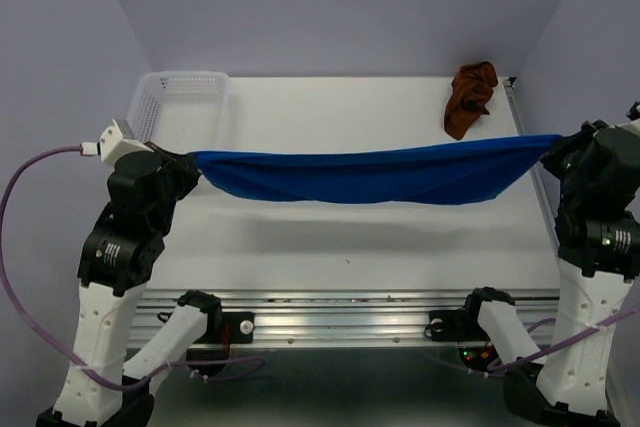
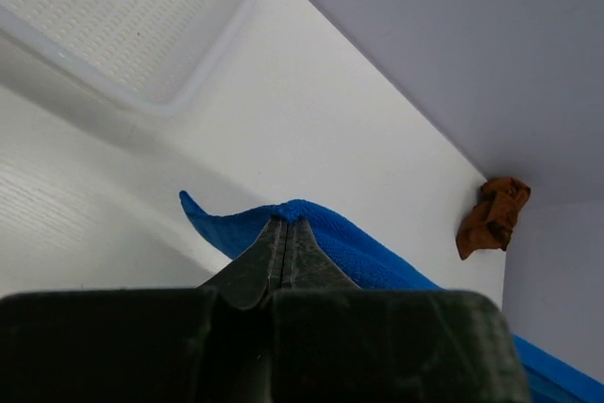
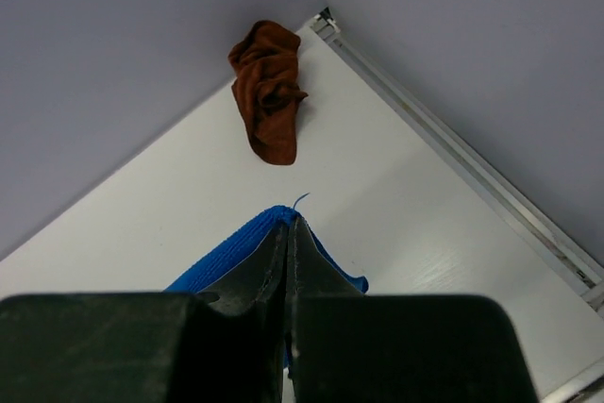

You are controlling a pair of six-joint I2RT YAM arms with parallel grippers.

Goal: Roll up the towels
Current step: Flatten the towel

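Left jaws and right jaws both clenched on opposite ends of blue towel point(image 1: 365, 175), holding it stretched, sagging, above worktop point(image 1: 300, 247), I guess so I can lay it flat for rolling; brown towel point(image 1: 470, 99) lies crumpled at far right corner.

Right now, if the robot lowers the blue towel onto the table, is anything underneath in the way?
Nothing visible is. The blue towel hangs between the left fingers and right fingers over bare table. The white basket sits back left and the brown towel back right, both beyond it.
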